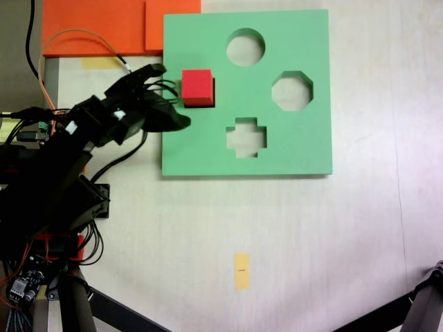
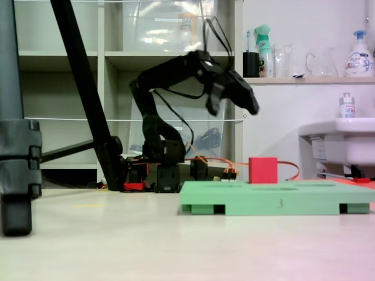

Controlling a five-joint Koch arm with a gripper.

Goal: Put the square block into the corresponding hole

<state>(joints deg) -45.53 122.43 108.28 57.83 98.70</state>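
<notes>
A pale, matte tabletop (image 1: 311, 235) carries the scene; in a fixed view from above a small yellow tape strip (image 1: 241, 270) lies near its lower edge, and flat orange foam sheets (image 1: 104, 26) sit at the top left corner. The low side view shows the room behind: open shelving (image 2: 117, 55), a ledge with bottles (image 2: 354, 52) and a white basin (image 2: 340, 140) at the right edge.

The green foam board (image 1: 291, 145) is a thick, smooth slab with crisp edges. From above it shows a round cutout (image 1: 246, 47), an octagonal one (image 1: 292, 90) and a cross-shaped one (image 1: 246, 137). The red foam cube (image 1: 196, 87) stands at the board's left edge, upper half; a dark edge along its right and lower sides suggests it sits at the square cutout, though the hole itself is covered. From the side the cube (image 2: 263, 170) rises well above the board's top face (image 2: 275, 199), upright, so how deep it is seated cannot be told.

The black arm's claw (image 1: 172, 97) reaches in from the left; from above its two fingers are spread apart just beside the cube, gripping nothing. The side view adds that the claw (image 2: 237, 96) hangs well above the board, clear of the cube.
</notes>
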